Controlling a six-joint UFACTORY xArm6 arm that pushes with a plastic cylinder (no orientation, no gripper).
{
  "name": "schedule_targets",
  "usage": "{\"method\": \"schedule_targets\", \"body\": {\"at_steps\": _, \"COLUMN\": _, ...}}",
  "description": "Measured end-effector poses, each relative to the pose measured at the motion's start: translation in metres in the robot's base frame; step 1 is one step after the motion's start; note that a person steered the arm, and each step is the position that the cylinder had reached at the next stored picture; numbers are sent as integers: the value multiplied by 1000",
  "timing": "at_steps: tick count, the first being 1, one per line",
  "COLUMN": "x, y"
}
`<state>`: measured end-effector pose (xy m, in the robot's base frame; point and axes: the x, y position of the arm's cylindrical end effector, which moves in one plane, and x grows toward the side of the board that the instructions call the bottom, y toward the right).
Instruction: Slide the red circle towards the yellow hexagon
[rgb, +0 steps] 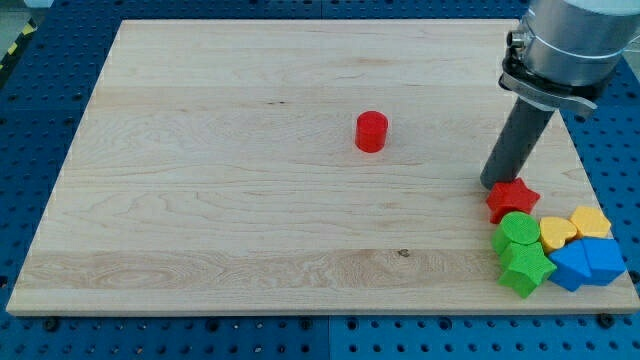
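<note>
Your tip (489, 184) has no jaws to open or shut; it is a bare dark rod, holding nothing, resting on the board (200, 200) at the view's right. It sits just above and to the left of the red star (512, 199), touching it or nearly so; you cannot tell which from this view.

Below the star lies the cluster: 1 green circle (518, 229), 1 green star (526, 268), 2 yellow blocks (557, 232) and (590, 221), and 2 blue blocks (586, 262). Which yellow block is the hexagon is hard to make out; the one nearer the right edge looks the more likely.

The red circle (371, 131) stands alone near the board's middle, well apart from the tip and from every other block. It is a short upright cylinder, bright red, with a flat top and a round wall.

To do this step well, you should bring the tip round to the circle's upper left side, so the push runs toward the view's lower right. Keep clear of the red star on the way. Because the wall is round, press through its centre, or it will likely slip off sideways. Expect the red star and green circle to stand in the path.
</note>
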<state>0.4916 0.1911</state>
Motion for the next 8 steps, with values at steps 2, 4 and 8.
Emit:
{"method": "schedule_targets", "body": {"at_steps": 2, "x": 6, "y": 3}}
{"method": "schedule_targets", "body": {"at_steps": 4, "x": -29, "y": -13}}
{"method": "schedule_targets", "body": {"at_steps": 8, "x": -59, "y": -211}}
